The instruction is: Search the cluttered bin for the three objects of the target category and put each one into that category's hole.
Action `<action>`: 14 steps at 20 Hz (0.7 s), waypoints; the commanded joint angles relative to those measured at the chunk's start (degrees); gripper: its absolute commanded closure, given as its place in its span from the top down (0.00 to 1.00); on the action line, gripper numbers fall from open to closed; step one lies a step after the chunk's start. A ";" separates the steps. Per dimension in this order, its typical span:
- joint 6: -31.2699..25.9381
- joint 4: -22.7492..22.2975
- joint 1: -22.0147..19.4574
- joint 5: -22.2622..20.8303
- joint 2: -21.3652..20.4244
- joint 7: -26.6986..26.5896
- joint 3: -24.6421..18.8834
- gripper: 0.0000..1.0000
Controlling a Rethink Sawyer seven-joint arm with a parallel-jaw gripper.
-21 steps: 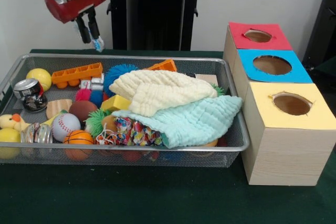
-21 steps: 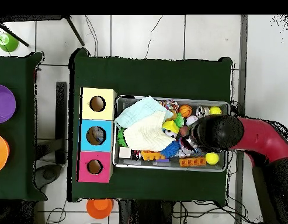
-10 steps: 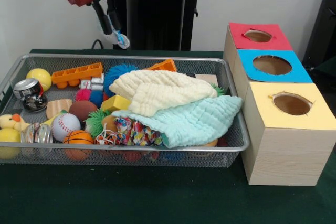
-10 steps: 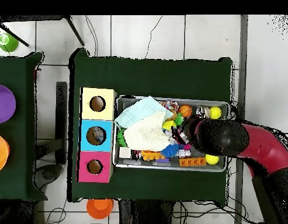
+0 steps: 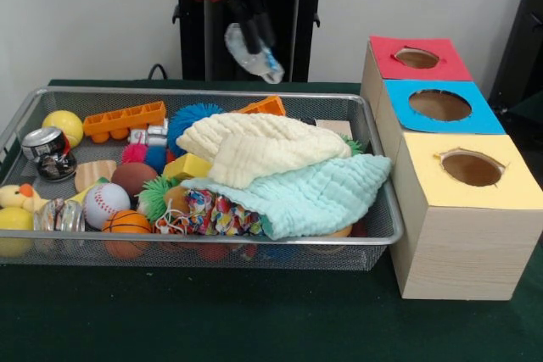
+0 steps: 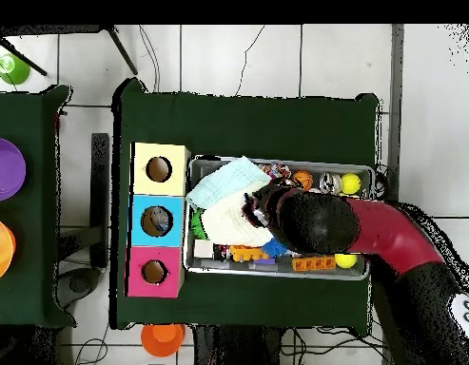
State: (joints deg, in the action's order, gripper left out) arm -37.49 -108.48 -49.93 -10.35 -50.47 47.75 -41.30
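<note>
High over the wire bin (image 5: 373, 209), the gripper (image 5: 252, 40) is pinching a small clear bottle (image 5: 254, 55), so carry it slowly to the right box hole and keep it up.

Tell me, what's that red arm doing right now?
Fingers shut on small clear plastic bottle, held high above wire mesh bin. Three coloured-top wooden boxes off to the side. Nothing blocking the way.

Wire-mesh metal bin (image 5: 373, 235), soft textured cloths (image 5: 263, 150), matt wood-grain boxes (image 5: 458, 252), green felt tabletop (image 5: 212, 320).
</note>
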 commanded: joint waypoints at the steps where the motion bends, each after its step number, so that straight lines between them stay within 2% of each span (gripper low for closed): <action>1: 6.34 -6.43 6.40 4.15 -2.45 16.69 -0.10 0.00; 6: 9.25 -6.71 11.26 5.48 -3.01 19.28 3.06 0.00; 14: 11.56 -6.65 16.09 7.05 -3.29 20.11 7.14 0.00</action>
State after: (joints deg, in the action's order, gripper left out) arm -29.15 -110.84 -35.30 -5.25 -53.32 49.38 -40.00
